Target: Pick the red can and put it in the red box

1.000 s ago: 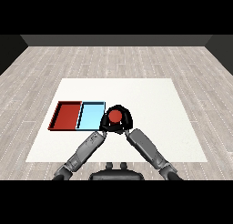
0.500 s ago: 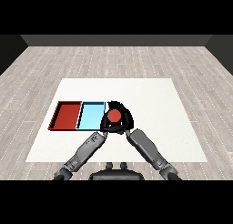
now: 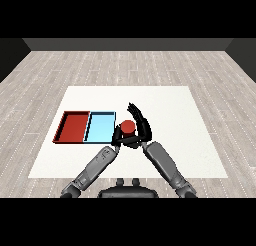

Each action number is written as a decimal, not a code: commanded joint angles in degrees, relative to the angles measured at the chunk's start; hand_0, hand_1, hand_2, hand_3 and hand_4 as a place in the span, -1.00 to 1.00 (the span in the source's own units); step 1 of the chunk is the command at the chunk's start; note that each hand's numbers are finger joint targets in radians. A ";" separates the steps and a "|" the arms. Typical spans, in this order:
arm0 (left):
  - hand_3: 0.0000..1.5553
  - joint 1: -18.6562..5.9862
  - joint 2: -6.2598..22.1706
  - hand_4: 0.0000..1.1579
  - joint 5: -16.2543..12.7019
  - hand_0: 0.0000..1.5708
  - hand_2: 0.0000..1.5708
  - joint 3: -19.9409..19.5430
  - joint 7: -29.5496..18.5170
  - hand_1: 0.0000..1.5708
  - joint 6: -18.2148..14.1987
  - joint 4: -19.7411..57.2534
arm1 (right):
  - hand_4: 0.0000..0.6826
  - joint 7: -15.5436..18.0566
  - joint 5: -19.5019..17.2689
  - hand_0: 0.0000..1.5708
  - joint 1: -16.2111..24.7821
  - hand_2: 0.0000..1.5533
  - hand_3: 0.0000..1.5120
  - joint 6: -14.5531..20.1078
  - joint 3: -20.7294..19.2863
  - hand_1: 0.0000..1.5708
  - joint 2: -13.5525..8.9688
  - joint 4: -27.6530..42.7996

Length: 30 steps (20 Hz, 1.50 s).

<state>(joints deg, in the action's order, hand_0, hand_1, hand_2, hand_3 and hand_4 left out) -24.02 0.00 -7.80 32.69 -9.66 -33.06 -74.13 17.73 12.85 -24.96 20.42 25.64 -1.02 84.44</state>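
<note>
Two grey forearms, two black hands

Here's the left forearm [image 3: 95,167], a smooth grey casing, rounded and tapering toward the wrist, with a darker band near its lower end. The right forearm [image 3: 165,164] matches it: same grey shell, same segmented look. Each ends in a black hand: the left hand [image 3: 118,136] compact and dark, the right hand [image 3: 142,126] showing slim black fingers.
</note>
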 commanded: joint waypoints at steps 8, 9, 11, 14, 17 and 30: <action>0.90 2.75 2.63 0.93 -1.26 1.00 1.00 -6.03 -1.82 1.00 3.82 0.03 | -1.00 -9.16 -4.38 -1.00 2.55 -1.00 -1.00 3.73 -6.99 -1.00 -4.87 19.69; 0.87 6.36 1.55 0.93 -0.44 1.00 0.99 -4.64 -3.19 1.00 2.80 -1.86 | -1.00 -7.15 -2.42 -1.00 1.79 -1.00 -1.00 1.00 -10.87 -1.00 -5.87 16.60; 0.88 4.94 2.79 0.94 -0.16 1.00 0.98 -6.72 -2.67 1.00 5.05 -2.20 | -1.00 -8.33 -2.25 -1.00 5.23 -1.00 -1.00 1.63 -10.48 -1.00 -4.89 21.79; 0.88 4.49 5.02 0.95 1.08 1.00 1.00 -8.69 -1.52 1.00 5.23 -2.98 | -1.00 -8.95 -0.53 -1.00 8.32 -1.00 -1.00 0.86 -14.34 -1.00 -6.67 22.72; 0.88 4.97 8.33 0.94 2.98 1.00 1.00 -9.75 2.81 1.00 3.86 -8.63 | -1.00 -2.98 4.56 -1.00 7.29 -1.00 -1.00 -5.53 -21.50 -1.00 -8.81 13.96; 0.85 2.80 20.30 0.95 7.53 1.00 0.98 -19.39 9.41 1.00 7.22 -7.84 | -1.00 8.64 3.68 -1.00 21.66 -1.00 -1.00 -15.00 -24.77 -1.00 -11.10 0.06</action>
<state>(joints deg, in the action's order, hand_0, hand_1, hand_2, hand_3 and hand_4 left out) -20.74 18.06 -1.99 15.17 -2.03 -26.48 -82.99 21.26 16.66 -5.08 8.70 1.99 -12.36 91.70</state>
